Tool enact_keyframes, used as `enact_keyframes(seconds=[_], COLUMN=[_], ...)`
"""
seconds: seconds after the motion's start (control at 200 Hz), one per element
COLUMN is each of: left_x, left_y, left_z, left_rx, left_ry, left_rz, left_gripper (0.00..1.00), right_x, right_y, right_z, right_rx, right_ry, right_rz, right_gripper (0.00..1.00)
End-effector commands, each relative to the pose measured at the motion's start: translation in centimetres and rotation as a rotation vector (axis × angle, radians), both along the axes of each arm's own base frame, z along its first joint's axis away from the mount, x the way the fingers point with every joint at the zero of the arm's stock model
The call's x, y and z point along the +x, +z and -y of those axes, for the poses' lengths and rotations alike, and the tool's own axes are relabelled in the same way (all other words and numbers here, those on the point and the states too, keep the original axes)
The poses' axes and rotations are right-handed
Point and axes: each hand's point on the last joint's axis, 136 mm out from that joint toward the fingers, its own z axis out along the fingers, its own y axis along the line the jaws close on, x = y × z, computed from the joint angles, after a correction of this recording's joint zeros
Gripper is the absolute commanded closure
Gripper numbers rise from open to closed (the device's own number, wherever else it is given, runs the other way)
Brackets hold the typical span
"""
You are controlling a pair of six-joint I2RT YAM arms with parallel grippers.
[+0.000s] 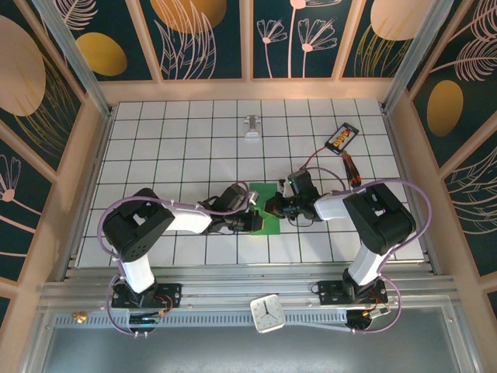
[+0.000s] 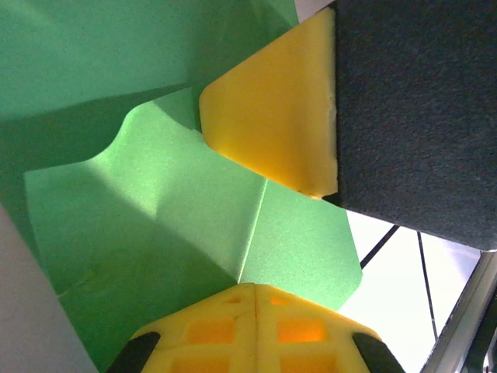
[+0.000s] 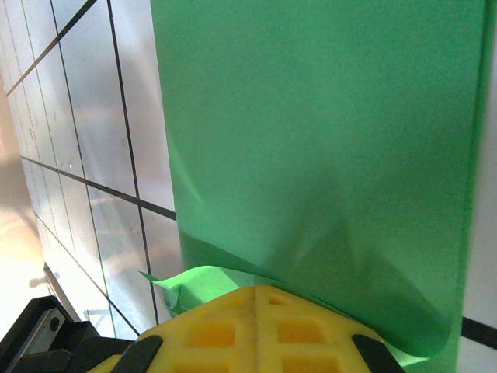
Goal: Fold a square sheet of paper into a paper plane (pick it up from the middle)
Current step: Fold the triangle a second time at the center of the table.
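From above, the sheet of paper [image 1: 269, 225] lies on the table [image 1: 186, 132] just toward 6 o'clock of centre. The left gripper [image 1: 250, 217] meets it from 9 o'clock and the right gripper [image 1: 276, 206] from 3 o'clock, the two nearly touching over it. A screwdriver [image 1: 351, 169] rests well apart at 2 o'clock.

In the left wrist view, the left gripper's jaws are fully closed at 6 o'clock, seemingly nipping the sheet's edge where a crease runs in. A finger [image 2: 272, 132] of the right gripper presses the paper at 12 o'clock. A loose flap bulges toward 9 o'clock.

In the right wrist view, the right gripper's jaws are likewise closed on the sheet at 6 o'clock, and the paper puckers just above them.

The risks, as I judge them: with two tight pinches this close, any pull apart could tear the thin sheet, or drag it out of one pinch. The pucker could set as a stray wrinkle, and the bulging flap could fold off the crease, leaving a lopsided plane.
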Motion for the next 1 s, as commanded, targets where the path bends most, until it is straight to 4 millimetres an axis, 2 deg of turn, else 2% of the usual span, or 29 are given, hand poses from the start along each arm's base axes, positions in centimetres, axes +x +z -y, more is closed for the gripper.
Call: enact_keyframes(seconds=[0.0, 0.175, 0.45, 0.59, 0.605, 0.746, 0.996], left_x=[-0.7, -2.6, -5.7, -7.4, -7.4, -7.4, -3.6], left_y=[-1.8, -3.0, -3.4, -4.5, -3.8, -2.2, 4.4], left_z=[-1.6, -3.2, -4.8, -6.1, -6.1, -6.1, -1.1], left_rx=[0.087, 0.146, 0.170, 0.199, 0.187, 0.158, -0.090], left_ry=[-0.004, -0.039, -0.096, -0.110, -0.109, -0.114, -0.081], left_rz=[-0.018, -0.060, -0.116, -0.169, -0.157, -0.125, 0.002], left_gripper=[1.00, 1.00, 1.00, 1.00, 1.00, 1.00, 1.00], right_x=[-1.1, -1.3, -1.4, -1.4, -1.4, -1.5, -1.5], right_y=[-3.2, -3.5, -3.6, -3.7, -3.7, -3.7, -3.6], right_z=[2.1, 2.3, 2.5, 2.6, 2.6, 2.6, 2.6], right_rx=[-0.111, -0.119, -0.129, -0.132, -0.132, -0.132, -0.129], right_ry=[-0.019, -0.019, -0.019, -0.020, -0.020, -0.017, -0.019], right_rz=[-0.065, -0.073, -0.076, -0.079, -0.080, -0.080, -0.078], right_gripper=[1.00, 1.00, 1.00, 1.00, 1.00, 1.00, 1.00])
